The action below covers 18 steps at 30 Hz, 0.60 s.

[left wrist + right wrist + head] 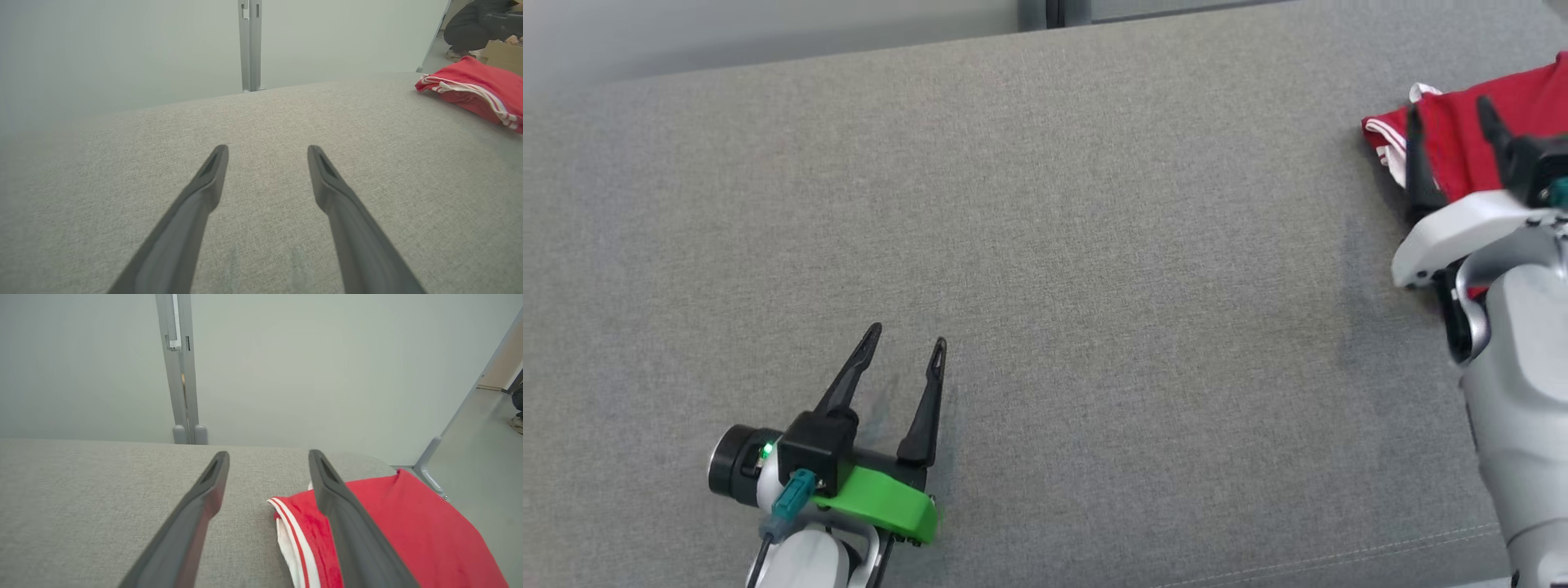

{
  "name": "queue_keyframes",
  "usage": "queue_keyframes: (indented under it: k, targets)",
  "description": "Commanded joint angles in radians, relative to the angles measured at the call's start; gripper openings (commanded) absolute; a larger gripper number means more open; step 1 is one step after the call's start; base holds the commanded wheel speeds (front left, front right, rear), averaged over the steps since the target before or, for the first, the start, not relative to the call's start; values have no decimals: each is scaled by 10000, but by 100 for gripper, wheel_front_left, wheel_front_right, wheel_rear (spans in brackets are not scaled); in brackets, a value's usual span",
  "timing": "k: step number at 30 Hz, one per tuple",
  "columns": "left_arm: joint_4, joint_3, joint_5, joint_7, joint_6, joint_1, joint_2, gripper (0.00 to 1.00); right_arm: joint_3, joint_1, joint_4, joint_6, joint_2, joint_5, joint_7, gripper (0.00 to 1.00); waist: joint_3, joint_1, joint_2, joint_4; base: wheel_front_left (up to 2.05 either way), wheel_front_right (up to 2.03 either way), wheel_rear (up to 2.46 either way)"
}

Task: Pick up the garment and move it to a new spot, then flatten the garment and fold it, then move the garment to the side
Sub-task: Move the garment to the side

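Right claw point(1449, 106): spread, empty, over edge of folded red white-striped cloth garment point(1535, 91)
Left claw point(907, 335): spread, empty
Handling: likely soft, light, floppy
Hold: striped folded edge

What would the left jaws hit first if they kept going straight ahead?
Likely nothing soon: the left gripper points along bare grey upholstery toward the far wall's post; the red garment lies well right.
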Motion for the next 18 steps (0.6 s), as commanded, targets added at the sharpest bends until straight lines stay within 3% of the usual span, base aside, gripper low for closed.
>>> queue_keyframes:
  k: [1, 12, 18]
  targets:
    - [76, 225, 61, 9, -28, 233, -8, 100, 304, 657, -329, -12, 142, 306, -36, 100, -609, 0, 0, 146, 0, 0, 0]
    - [416, 1248, -56, 9, 172, 1198, -79, 100, 417, 3265, -1217, -12, 876, 1441, -37, 100, -1736, 0, 0, 496, 0, 0, 0]
    - [552, 1841, -25, 9, 296, 1609, -107, 100, 460, 4352, -1597, -10, 1161, 1464, -38, 100, -2147, 0, 0, 615, 0, 0, 0]
